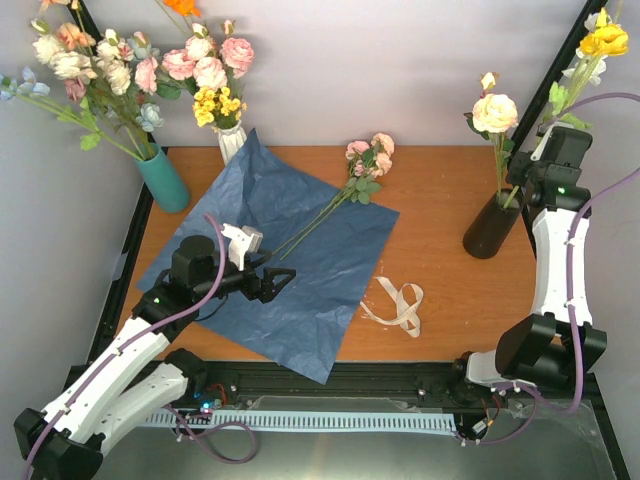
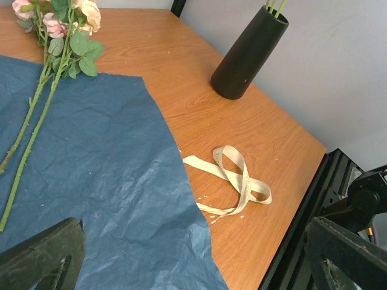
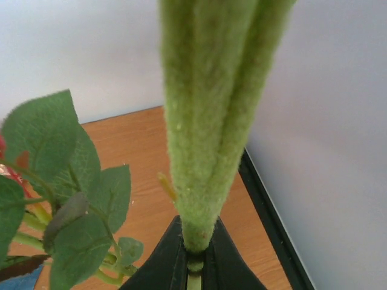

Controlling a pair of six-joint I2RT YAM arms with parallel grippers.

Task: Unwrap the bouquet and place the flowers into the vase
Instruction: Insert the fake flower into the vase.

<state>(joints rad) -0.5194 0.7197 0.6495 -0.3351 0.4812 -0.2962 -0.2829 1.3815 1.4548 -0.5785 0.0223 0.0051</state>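
Top external view has my right claw (image 1: pixel 548 138) raised at the far right of the surface (image 1: pixel 450 200), just above and beside the dark vase (image 1: pixel 492 228), which stands upright near the right edge. The right wrist view shows that claw clenched on fuzzy green stems (image 3: pixel 211 121), which rise straight out of its closed fingertips, with green leaves (image 3: pixel 66 181) off to one side. From above, those stems lead up to the yellow flower (image 1: pixel 606 40) high against the wall. I cannot tell whether their lower end sits inside the vase. A cream flower (image 1: pixel 494 112) already stands in the vase. My left claw (image 1: pixel 282 284) hovers high over the crinkled blue paper (image 1: pixel 300 300), which lies spread flat across the left half of the surface. It is released. The left wrist view shows its fingers (image 2: pixel 42 257) spread wide with nothing between them. The pink flowers (image 1: pixel 368 160) lie on their sides, with their blooms just past the paper's far edge and their long stems slanting back across it toward my left claw. The beige ribbon (image 1: pixel 400 305) lies loose and looped on bare wood just beside the paper's right edge. At the back left, a teal vase (image 1: pixel 163 180) and a white ribbed vase (image 1: pixel 231 140) hold other bunches.
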